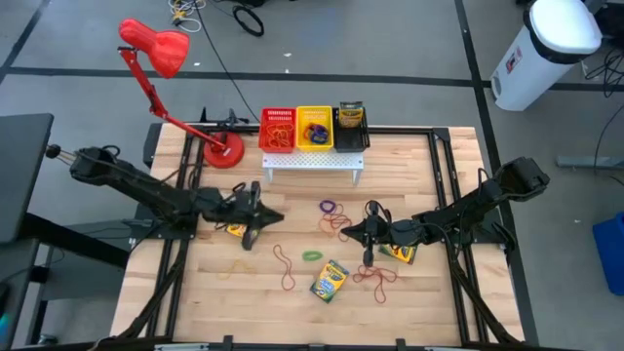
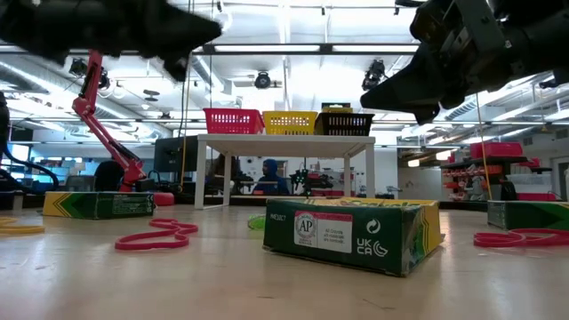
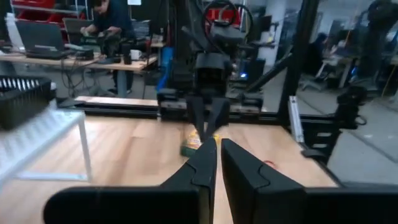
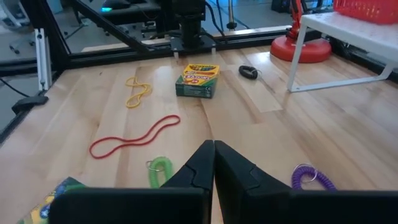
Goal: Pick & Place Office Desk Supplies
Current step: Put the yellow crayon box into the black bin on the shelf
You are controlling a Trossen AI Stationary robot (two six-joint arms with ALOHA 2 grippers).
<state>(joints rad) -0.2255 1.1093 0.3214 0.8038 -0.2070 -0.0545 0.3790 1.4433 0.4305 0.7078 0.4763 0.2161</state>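
Three yellow-and-green crayon boxes lie flat on the wooden table: one near the middle front (image 1: 330, 281) (image 2: 356, 233), one beneath my left arm (image 1: 235, 230) (image 4: 199, 81), one beneath my right arm (image 1: 398, 253). Loose rubber bands lie around them: purple (image 1: 328, 207), green (image 1: 312, 255), red (image 1: 285, 265) (image 4: 134, 140), yellow (image 4: 138, 91). My left gripper (image 1: 276, 216) (image 3: 217, 148) hovers above the table left of centre, shut but for a slit, with nothing between its fingers. My right gripper (image 1: 349, 230) (image 4: 214, 148) faces it from the right, shut and empty.
A white perforated rack (image 1: 312, 161) at the table's far edge carries a red bin (image 1: 277, 129), a yellow bin (image 1: 314, 127) and a black bin (image 1: 352, 127). The red desk lamp's base (image 1: 224, 151) stands left of the rack. A person shows in the room behind.
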